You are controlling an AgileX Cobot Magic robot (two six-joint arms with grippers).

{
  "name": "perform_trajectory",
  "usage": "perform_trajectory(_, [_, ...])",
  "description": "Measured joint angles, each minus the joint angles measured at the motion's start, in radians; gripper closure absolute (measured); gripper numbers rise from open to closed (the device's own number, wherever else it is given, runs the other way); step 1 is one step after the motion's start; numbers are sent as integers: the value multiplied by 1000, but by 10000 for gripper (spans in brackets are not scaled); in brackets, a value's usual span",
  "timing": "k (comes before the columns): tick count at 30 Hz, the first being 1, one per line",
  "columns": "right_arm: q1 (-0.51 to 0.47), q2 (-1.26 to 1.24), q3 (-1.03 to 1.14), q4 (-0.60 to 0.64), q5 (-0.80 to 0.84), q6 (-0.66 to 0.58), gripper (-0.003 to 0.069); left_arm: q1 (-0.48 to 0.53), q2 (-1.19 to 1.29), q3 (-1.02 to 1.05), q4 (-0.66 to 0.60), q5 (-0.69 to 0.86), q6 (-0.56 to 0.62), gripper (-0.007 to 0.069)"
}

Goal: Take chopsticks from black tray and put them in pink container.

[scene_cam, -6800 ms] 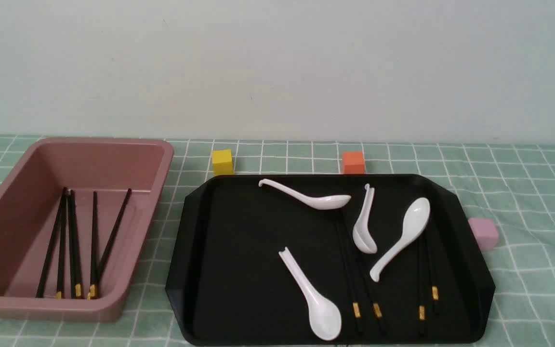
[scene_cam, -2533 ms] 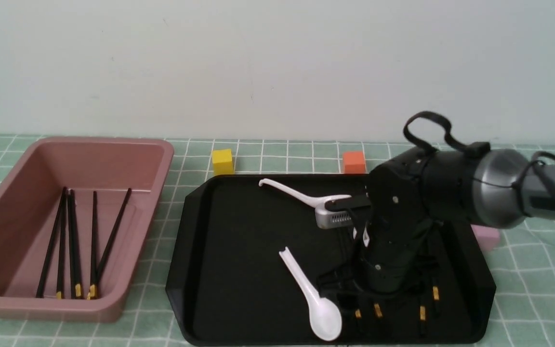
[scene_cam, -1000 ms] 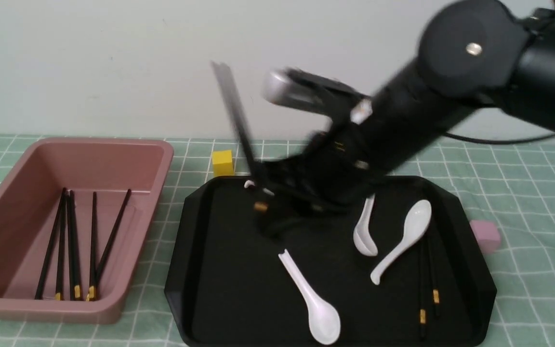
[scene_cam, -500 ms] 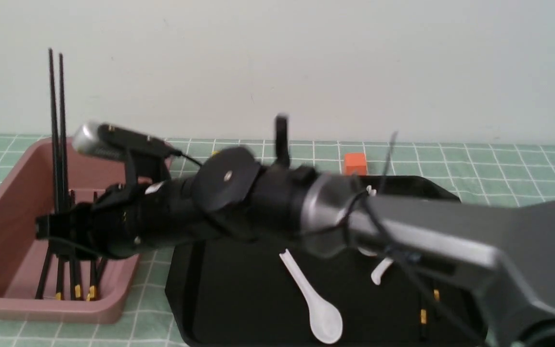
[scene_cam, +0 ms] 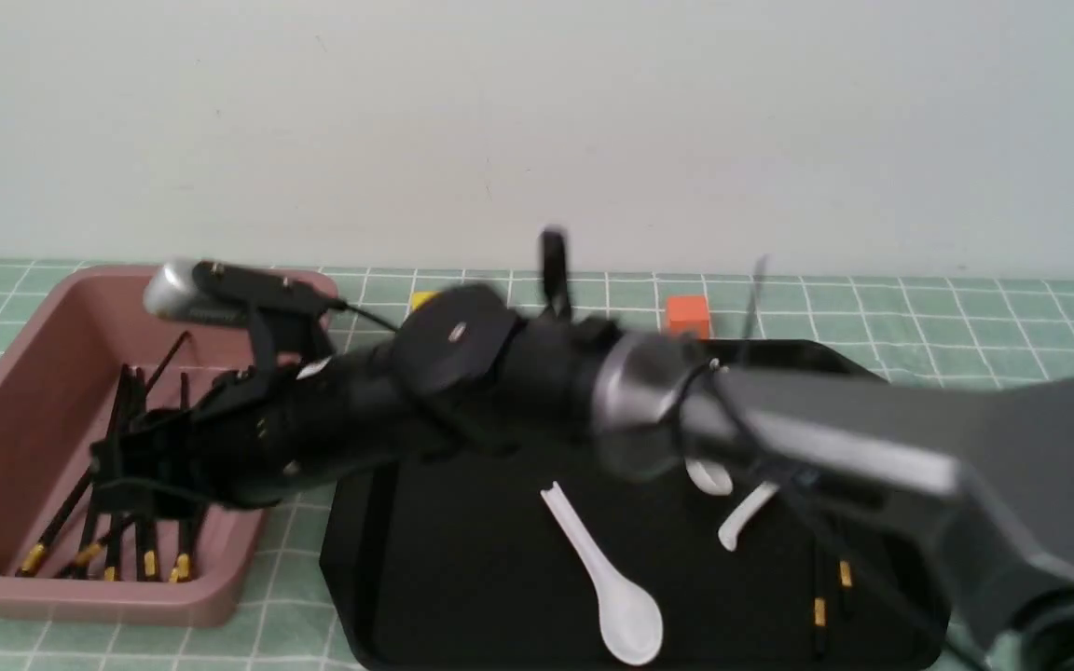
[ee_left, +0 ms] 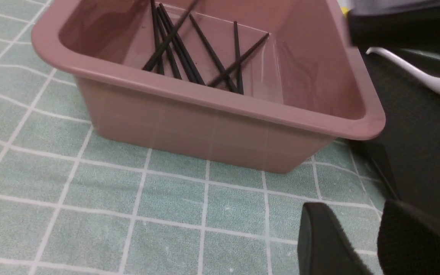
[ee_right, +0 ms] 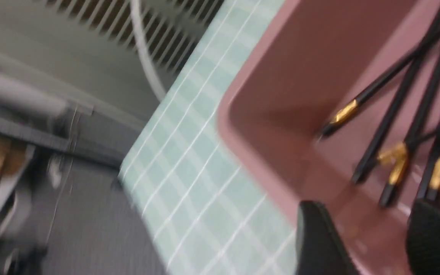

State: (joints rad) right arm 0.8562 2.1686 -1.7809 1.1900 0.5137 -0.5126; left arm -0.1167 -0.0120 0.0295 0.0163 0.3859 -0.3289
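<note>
My right arm reaches across the black tray [scene_cam: 462, 578] to the pink container [scene_cam: 80, 589]. The right gripper [scene_cam: 122, 471] hangs above the container, open, with nothing between its fingers [ee_right: 319, 236]. Under it several black chopsticks [scene_cam: 34, 557] with gold bands lie on the container floor, two of them askew. The right wrist view shows those chopsticks [ee_right: 344, 110] against the container wall [ee_right: 292, 76]. Two more chopsticks [scene_cam: 819, 596] lie at the tray's near right. My left gripper [ee_left: 361, 244] is open and empty over the cloth by the container's [ee_left: 212, 101] near corner.
White soup spoons [scene_cam: 612, 587] lie in the tray, partly hidden by my right arm. An orange cube [scene_cam: 686, 315] stands behind the tray on the green checked cloth. The tray's edge [ee_left: 414, 152] lies close beside the container.
Half a second ago the right gripper held two chopsticks upright over the container. Its jaws have since spread and the two sticks have dropped in, lying slanted among the others.
</note>
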Motion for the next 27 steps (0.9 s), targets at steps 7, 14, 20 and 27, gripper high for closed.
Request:
perform_trajectory(7, [-202, -232, -1, -261, 463, 103, 666, 0, 0, 0, 0, 0, 0, 386])
perform_trajectory(14, [-327, -475, 20, -621, 710, 320, 663, 0, 0, 0, 0, 0, 0, 386])
perform_trajectory(20, [-330, -791, 197, -988, 732, 505, 659, 0, 0, 0, 0, 0, 0, 386])
perform_trajectory(27, [-330, -1241, 618, -1226, 622, 590, 657, 0, 0, 0, 0, 0, 0, 386])
